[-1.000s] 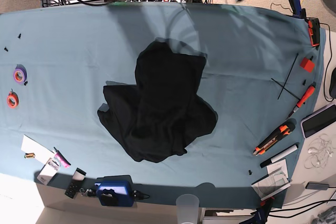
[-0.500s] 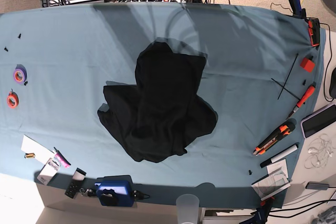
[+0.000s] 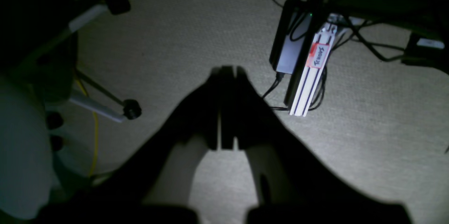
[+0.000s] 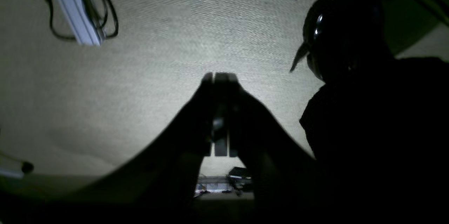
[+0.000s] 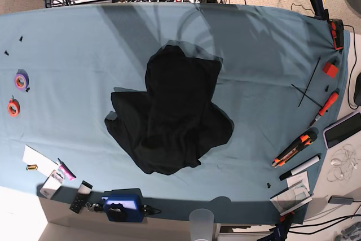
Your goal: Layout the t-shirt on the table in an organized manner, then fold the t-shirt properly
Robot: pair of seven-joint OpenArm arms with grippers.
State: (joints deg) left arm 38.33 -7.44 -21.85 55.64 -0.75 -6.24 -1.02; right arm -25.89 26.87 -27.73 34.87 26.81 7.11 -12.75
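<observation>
With both of my arms raised off the bench and pointing down at carpet, my left pincer [image 3: 224, 108] is clenched on nothing, its jaws pressed flat together above a power strip [image 3: 310, 76] and a chair's castor legs. My right pincer [image 4: 221, 111] is likewise clenched and empty, hanging over bare floor beside a dark seated figure.

Neither pincer shows in the base view, so I judge the laying-out step has not begun. The t-shirt [image 5: 172, 117] lies crumpled in a black heap near the middle of the bench [image 5: 67, 55], narrower at the far end and spreading wider toward the near edge, with no sleeve, collar or print that I can make out. It is well apart from both pincers and untouched.

My next move, as I judge it, calls for bringing both arms over the bench, opening the jaws, and finding two edges of the heap to pull apart. The tape rolls [image 5: 17, 94] and cutters [image 5: 293, 150] lie clear of the cloth.
</observation>
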